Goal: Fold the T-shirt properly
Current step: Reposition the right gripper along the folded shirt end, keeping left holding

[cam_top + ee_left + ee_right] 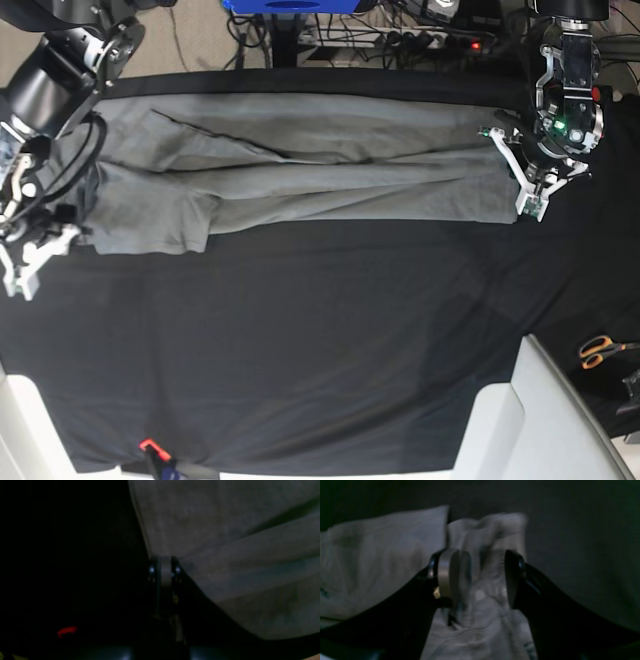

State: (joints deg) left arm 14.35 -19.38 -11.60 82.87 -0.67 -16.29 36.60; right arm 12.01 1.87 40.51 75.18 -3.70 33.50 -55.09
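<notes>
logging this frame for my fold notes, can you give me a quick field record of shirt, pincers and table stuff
garment: grey T-shirt, folded lengthwise into a long band across the table's far side
left pincer: shut on the T-shirt's edge
right pincer: open, straddling bunched T-shirt fabric
surface: black cloth
other: orange-handled scissors near the edge

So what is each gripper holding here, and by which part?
The left gripper is shut on an edge corner of the plain grey cotton T-shirt. The right gripper is open astride bunched shirt fabric, gripping nothing.
</notes>
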